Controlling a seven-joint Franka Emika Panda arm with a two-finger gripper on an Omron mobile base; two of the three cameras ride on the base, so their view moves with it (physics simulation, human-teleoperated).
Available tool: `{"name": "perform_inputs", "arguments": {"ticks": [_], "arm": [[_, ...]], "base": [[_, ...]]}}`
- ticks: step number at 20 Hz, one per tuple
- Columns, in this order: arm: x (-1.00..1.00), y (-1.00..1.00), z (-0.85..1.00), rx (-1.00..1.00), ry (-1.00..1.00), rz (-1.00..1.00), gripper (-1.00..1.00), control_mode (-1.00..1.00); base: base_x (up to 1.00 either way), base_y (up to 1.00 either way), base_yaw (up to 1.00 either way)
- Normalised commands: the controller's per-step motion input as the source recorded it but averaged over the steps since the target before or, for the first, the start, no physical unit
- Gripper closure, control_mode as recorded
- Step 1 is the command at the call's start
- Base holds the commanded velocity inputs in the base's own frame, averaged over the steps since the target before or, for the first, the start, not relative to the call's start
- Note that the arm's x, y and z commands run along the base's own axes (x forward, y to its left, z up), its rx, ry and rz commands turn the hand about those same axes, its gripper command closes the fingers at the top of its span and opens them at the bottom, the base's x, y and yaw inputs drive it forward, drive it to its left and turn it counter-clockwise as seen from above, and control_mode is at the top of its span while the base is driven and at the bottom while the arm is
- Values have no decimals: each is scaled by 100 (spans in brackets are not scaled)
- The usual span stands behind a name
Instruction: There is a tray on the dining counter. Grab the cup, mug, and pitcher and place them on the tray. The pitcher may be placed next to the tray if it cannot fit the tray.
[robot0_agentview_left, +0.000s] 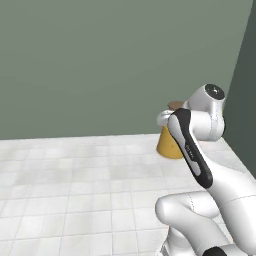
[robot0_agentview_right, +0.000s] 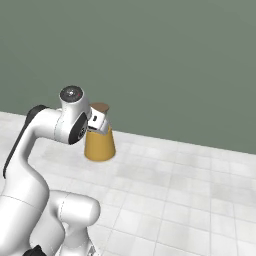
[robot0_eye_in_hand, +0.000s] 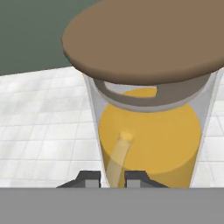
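A flat grey-green wall (robot0_agentview_left: 100, 65) stands behind a floor of pale square tiles (robot0_agentview_left: 75, 190). The gripper (robot0_eye_in_hand: 113, 178) is closed narrowly on the pitcher (robot0_agentview_right: 99, 142): both dark fingertips (robot0_eye_in_hand: 89, 178) press the handle between them. The orange-yellow liquid sits just beyond the fingertips, the brown lid above it.

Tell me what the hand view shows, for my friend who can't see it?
Very close up, a clear glass pitcher of orange-yellow liquid with a round brown lid is held up above a white tiled floor. The gripper is closed on part of the pitcher, its two dark tips at the bottom edge.
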Motion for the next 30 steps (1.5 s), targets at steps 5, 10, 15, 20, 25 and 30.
{"name": "perform_inputs", "arguments": {"ticks": [5, 10, 15, 20, 25, 30], "arm": [[0, 0, 0, 0, 0, 0, 100, 100], [0, 0, 0, 0, 0, 0, 100, 100], [0, 0, 0, 0, 0, 0, 100, 100], [0, 0, 0, 0, 0, 0, 100, 100], [0, 0, 0, 0, 0, 0, 100, 100], [0, 0, 0, 0, 0, 0, 100, 100]], "base": [[100, 0, 17], [100, 1, 34], [100, 0, 53], [100, 0, 62], [100, 0, 64], [100, 0, 63]]}}
